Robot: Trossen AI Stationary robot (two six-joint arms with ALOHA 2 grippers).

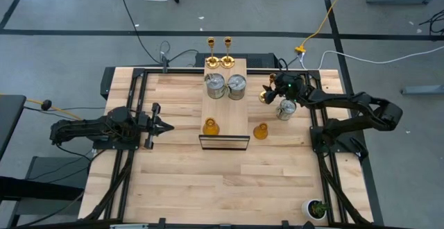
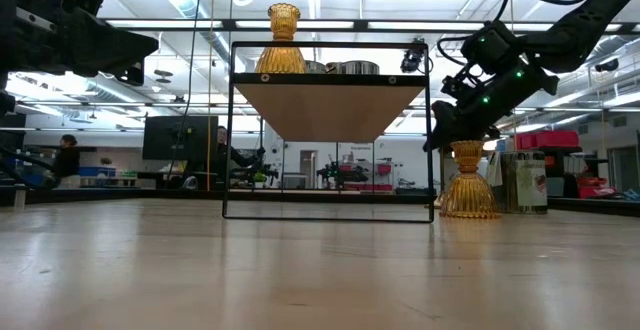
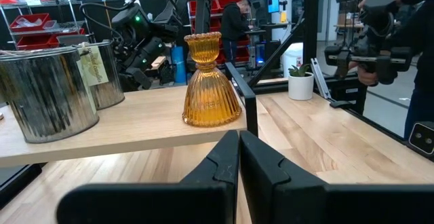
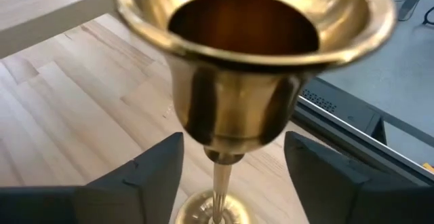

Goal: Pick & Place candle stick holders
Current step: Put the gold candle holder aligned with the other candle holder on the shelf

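wooden table (image 1: 194, 180), raised shelf (image 1: 225, 125), potted plant (image 1: 318, 209)

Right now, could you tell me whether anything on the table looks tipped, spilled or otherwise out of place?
Nothing stands out. The gold candlestick between the right gripper's open fingers stands upright, as do the amber holder and silver can on the table and the pieces on the shelf.
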